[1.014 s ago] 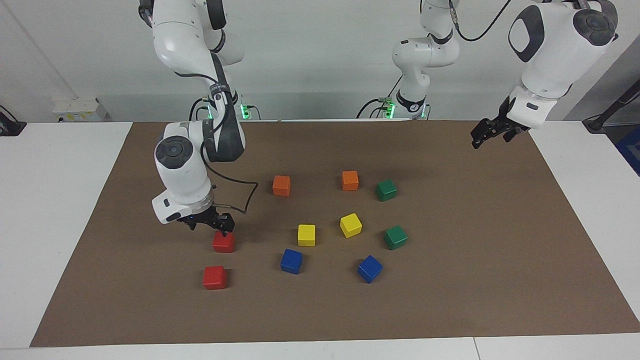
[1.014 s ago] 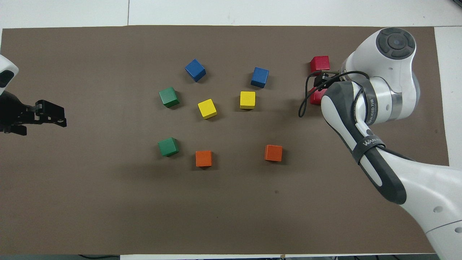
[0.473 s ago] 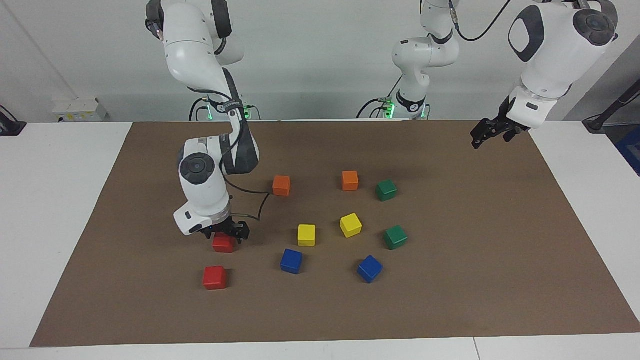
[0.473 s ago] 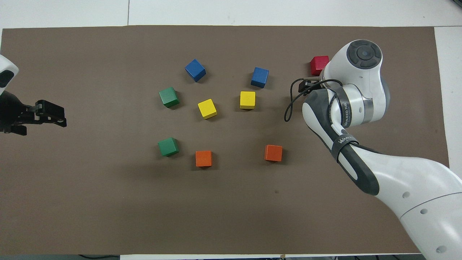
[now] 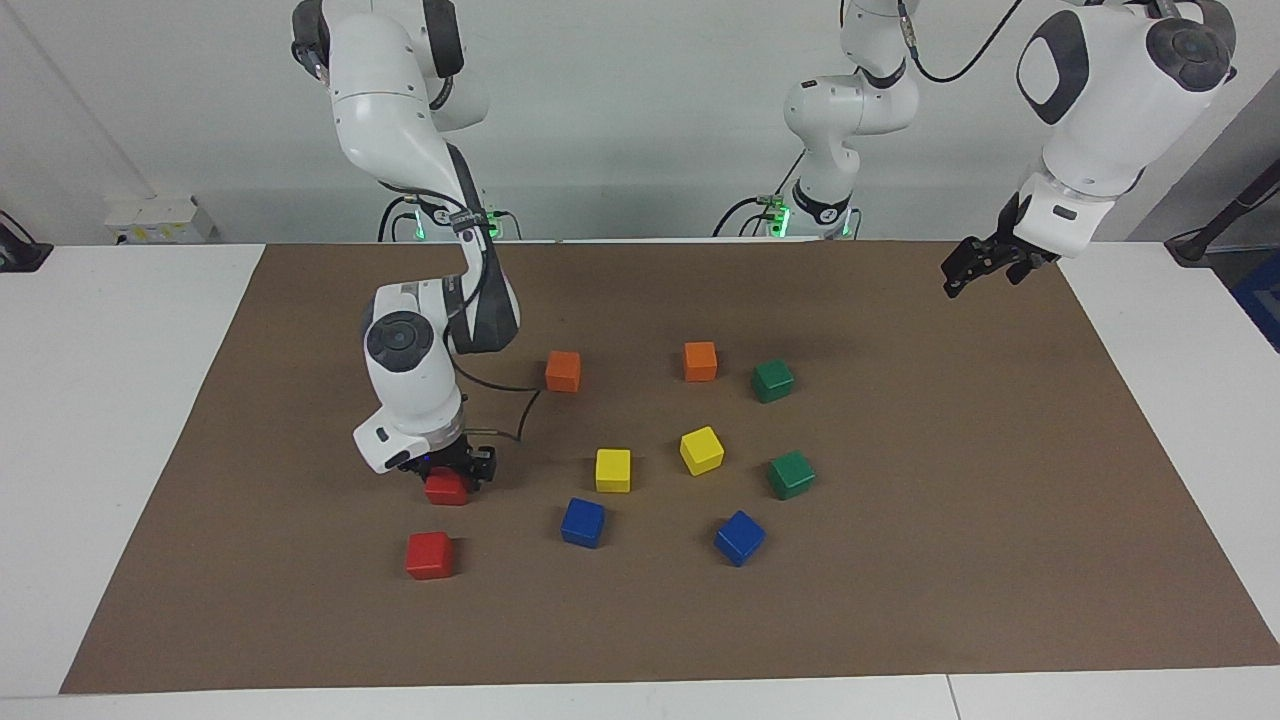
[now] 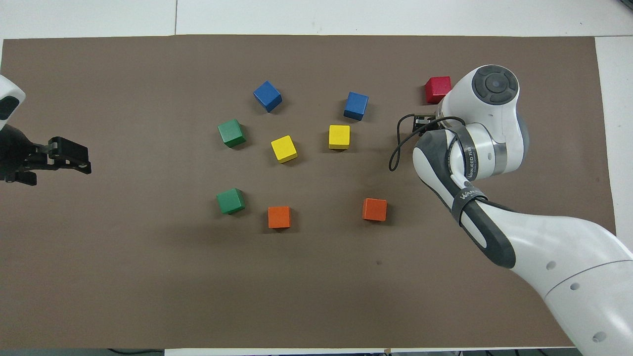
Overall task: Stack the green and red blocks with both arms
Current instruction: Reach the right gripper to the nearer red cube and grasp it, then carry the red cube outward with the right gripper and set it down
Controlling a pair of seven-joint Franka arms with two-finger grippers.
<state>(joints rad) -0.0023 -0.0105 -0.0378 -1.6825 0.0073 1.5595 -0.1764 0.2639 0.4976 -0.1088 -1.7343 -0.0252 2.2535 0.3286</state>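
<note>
Down at the lower left of the facing view, the right gripper [image 5: 449, 474] is set low over a red block [image 5: 446, 489] — whether the fingers are pinching it cannot be told, though the block is straddled. The second red block [image 5: 430, 555] lies just below it in the frame, untouched. The pick-up step is judged to be in hand; next, a firm grip and a straight lift are called for, then placement onto the other red. At upper right the left gripper [image 5: 984, 261] is held waiting, fingers spread — the green blocks [image 5: 773, 380] are left alone mid-frame.
</note>
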